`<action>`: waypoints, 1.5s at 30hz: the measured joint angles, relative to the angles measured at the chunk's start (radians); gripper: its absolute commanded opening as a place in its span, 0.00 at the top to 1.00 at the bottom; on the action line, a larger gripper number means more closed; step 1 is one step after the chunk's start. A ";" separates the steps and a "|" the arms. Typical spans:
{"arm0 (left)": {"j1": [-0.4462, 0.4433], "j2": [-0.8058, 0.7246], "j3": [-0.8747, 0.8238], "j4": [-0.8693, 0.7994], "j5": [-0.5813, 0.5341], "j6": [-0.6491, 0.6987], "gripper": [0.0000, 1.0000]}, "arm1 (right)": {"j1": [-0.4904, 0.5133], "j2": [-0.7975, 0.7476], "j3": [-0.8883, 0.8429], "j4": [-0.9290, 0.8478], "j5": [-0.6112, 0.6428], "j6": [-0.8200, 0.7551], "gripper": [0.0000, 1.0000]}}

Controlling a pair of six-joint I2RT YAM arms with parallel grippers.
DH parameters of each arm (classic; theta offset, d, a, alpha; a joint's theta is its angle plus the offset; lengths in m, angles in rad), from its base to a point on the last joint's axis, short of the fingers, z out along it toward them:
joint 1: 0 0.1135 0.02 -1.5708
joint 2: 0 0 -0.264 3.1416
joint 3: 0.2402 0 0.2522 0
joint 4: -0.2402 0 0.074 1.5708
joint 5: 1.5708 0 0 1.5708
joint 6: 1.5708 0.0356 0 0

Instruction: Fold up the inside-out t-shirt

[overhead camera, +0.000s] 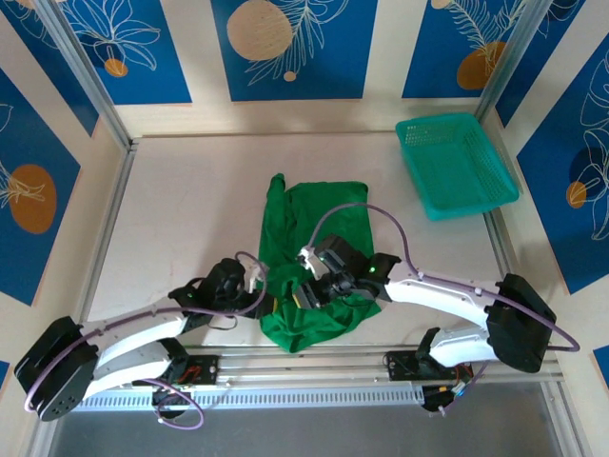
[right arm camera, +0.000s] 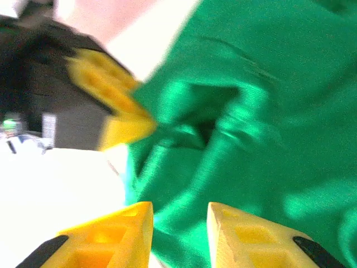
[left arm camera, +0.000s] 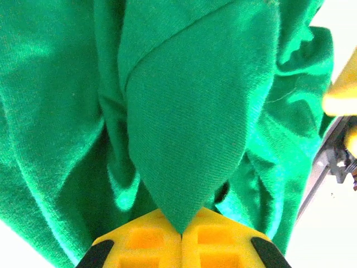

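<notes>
the table [overhead camera: 190, 209] is pale and bare round the cloth. on it lies the inside-out t-shirt [overhead camera: 324, 205], bright green and bunched into a wrinkled heap. its far part is spread flatter, and its near part is crumpled under your two arms. the teal mesh basket [overhead camera: 455, 164] sits well apart from the t-shirt, off past its far right side, and it touches no cloth.

your right gripper [right arm camera: 178, 215] reaches in over the t-shirt's near middle from the right. its yellow fingers [right arm camera: 251, 234] stand apart with a clear gap between them, and green cloth shows through that gap. the right wrist view is blurred, so you cannot tell whether the tips touch the fabric.

your left gripper [left arm camera: 181, 229] is at the t-shirt's near left edge. its jaws are pressed together on a pointed fold of the t-shirt. that fold rises from the pinch in a smooth tongue, with looser folds hanging on both sides of it. the two grippers are close together.
</notes>
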 measured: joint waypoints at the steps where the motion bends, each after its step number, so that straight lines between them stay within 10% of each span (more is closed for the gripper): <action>1: 0.000 -0.003 -0.010 0.024 0.002 -0.008 1.00 | 0.009 0.012 0.004 0.029 -0.022 0.003 0.64; 20: 0.011 -0.060 -0.092 0.174 0.043 -0.085 1.00 | -0.007 0.251 -0.019 0.339 -0.041 0.176 0.68; 23: 0.014 -0.069 -0.093 0.177 0.045 -0.090 1.00 | -0.011 0.255 -0.050 0.395 -0.039 0.196 0.90; 38: 0.044 -0.037 -0.093 0.124 -0.026 -0.068 1.00 | -0.106 -0.018 -0.180 0.439 -0.122 0.210 1.00; 41: 0.045 0.003 -0.093 0.159 -0.024 -0.067 1.00 | -0.095 -0.005 -0.182 0.423 -0.129 0.223 0.64; 45: 0.045 0.009 -0.093 0.229 -0.003 -0.074 1.00 | -0.048 0.098 -0.146 0.383 -0.088 0.260 0.61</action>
